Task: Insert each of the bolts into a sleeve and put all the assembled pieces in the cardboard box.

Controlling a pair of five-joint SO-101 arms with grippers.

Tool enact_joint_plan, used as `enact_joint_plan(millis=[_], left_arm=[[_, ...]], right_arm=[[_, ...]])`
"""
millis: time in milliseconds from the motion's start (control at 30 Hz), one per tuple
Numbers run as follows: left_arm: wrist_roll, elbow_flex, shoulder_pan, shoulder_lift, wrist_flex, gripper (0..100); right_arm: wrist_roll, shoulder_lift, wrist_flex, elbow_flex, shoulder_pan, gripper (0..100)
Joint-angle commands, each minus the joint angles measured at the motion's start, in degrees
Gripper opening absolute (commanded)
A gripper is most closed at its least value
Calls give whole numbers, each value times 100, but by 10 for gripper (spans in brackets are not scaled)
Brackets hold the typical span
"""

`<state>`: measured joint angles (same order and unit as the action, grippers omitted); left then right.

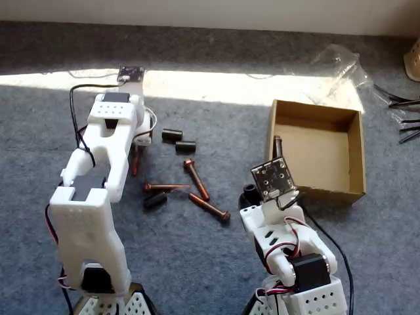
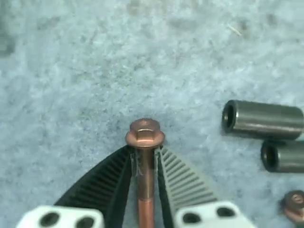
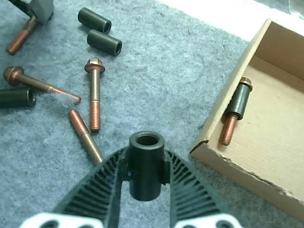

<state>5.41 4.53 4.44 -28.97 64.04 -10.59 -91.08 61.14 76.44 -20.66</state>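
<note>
My left gripper [image 2: 145, 153] is shut on a copper bolt [image 2: 145, 137], gripped just below its flanged head, over the carpet near two black sleeves [image 2: 263, 118]. In the high view that bolt [image 1: 134, 164] hangs under the left arm. My right gripper [image 3: 146, 159] is shut on a black sleeve [image 3: 146, 164], bore facing outward, beside the near left corner of the cardboard box [image 3: 213, 145]. One bolt-in-sleeve piece [image 3: 236, 110] lies inside the box against its left wall. The held sleeve [image 1: 250, 193] sits just left of the box [image 1: 354, 157].
Three loose bolts [image 1: 196, 178] [image 1: 210, 206] [image 1: 164, 187] and a sleeve [image 1: 155, 200] lie on the grey carpet between the arms. Two more sleeves [image 1: 172, 136] [image 1: 186, 146] lie farther back. A crumpled plastic bag [image 1: 338, 62] and black cables [image 1: 403, 111] are at the back right.
</note>
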Motion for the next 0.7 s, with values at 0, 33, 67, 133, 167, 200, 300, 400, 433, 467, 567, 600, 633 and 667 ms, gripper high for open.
enact_joint_plan(millis=[0, 33, 67, 133, 167, 200, 300, 400, 433, 467, 567, 600, 633, 667], left_arm=[[-1037, -277, -84, 66, -149, 7], [-1125, -338, -84, 66, -158, 7], [-1152, -374, -84, 66, -167, 8], [-1187, -382, -84, 66, -149, 8], [-1187, -400, -84, 66, -149, 8], [-1187, -409, -75, 66, -132, 7], [-1187, -391, -75, 75, -114, 5], [-1187, -374, -92, 136, 18, 5], [-1196, -330, -101, 163, 149, 5], [-1196, -259, -101, 224, 255, 5], [-1196, -207, -101, 470, 422, 5], [-1196, -215, -101, 593, 466, 5], [-1196, -224, -101, 725, 545, 5], [-1196, -224, -101, 866, 642, 5]], right_arm=[[-70, -48, -171, -40, 75, 4], [-70, -48, -171, -40, 75, 4], [-70, -48, -171, -40, 75, 4], [-70, -48, -171, -40, 75, 4], [-70, -48, -171, -40, 75, 4], [-70, -48, -171, -40, 75, 4], [-70, -48, -171, -40, 75, 4], [-70, -48, -180, -13, 48, 4], [-70, -48, -207, 40, 48, 4], [-79, -48, -242, 92, 48, 4], [-79, -48, -418, 198, 48, 4], [-79, -48, -470, 207, 48, 4], [-79, -48, -497, 207, 48, 4], [-70, -48, -497, 207, 40, 4]])
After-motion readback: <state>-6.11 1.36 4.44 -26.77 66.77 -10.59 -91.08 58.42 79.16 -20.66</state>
